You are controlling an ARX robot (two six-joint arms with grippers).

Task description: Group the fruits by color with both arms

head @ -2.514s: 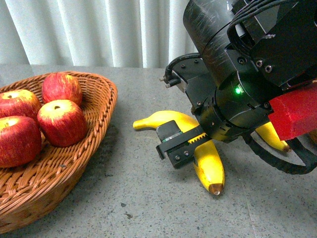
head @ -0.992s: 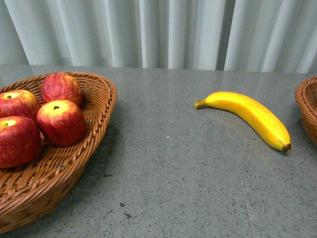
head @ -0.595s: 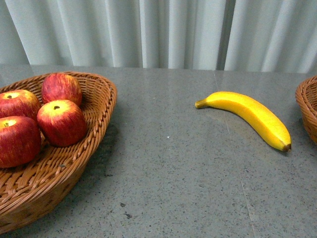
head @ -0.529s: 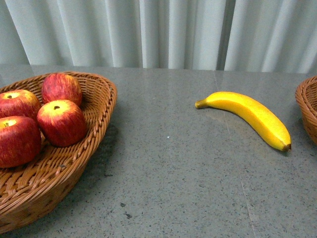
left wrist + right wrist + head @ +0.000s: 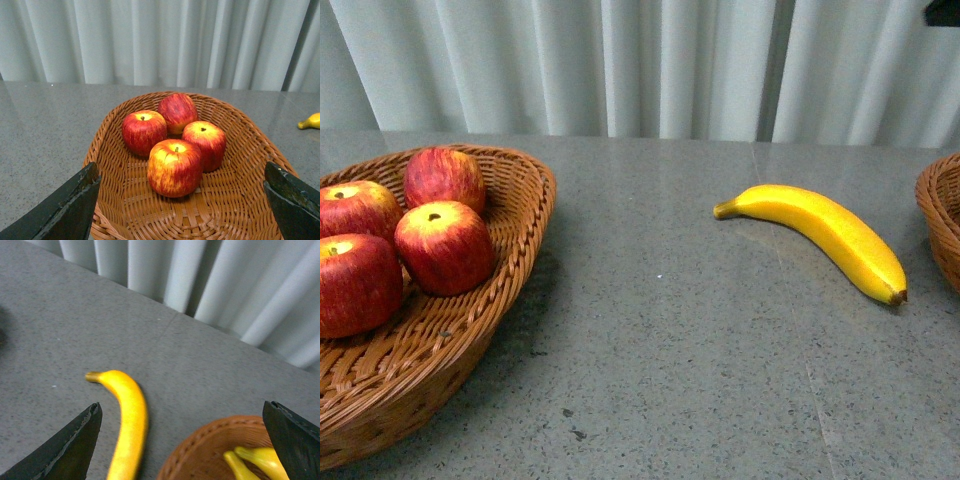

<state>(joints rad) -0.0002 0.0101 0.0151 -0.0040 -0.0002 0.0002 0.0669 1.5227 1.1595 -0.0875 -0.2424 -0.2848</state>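
The grey table (image 5: pixel 660 360) fills most of my front view, and it is barer than it was two and a half seconds ago. Back then my right arm blocked the right half of the frame, bent over two bananas. Now only a dark scrap (image 5: pixel 942 12) shows in the upper right corner, probably part of that arm, and it was not there half a second ago.

The big wicker basket (image 5: pixel 525 250) at the left of the frame holds four red apples (image 5: pixel 445 245), unmoved. A second basket (image 5: pixel 942 215) just shows at the right edge.

One banana (image 5: pixel 820 232) lies on the table right of centre, near that second basket but not touching it, where it has lain for the last second. The right wrist camera shows yellow banana ends (image 5: pixel 257 459) inside the basket (image 5: pixel 200 445); I cannot tell how many.

So I judge the reds finished and one yellow left to carry.

The right gripper (image 5: pixel 180 412) hangs spread wide over the table, with nothing between its fingers. The left gripper (image 5: pixel 181 172) is spread wide too, hovering empty above the apples (image 5: pixel 175 167).
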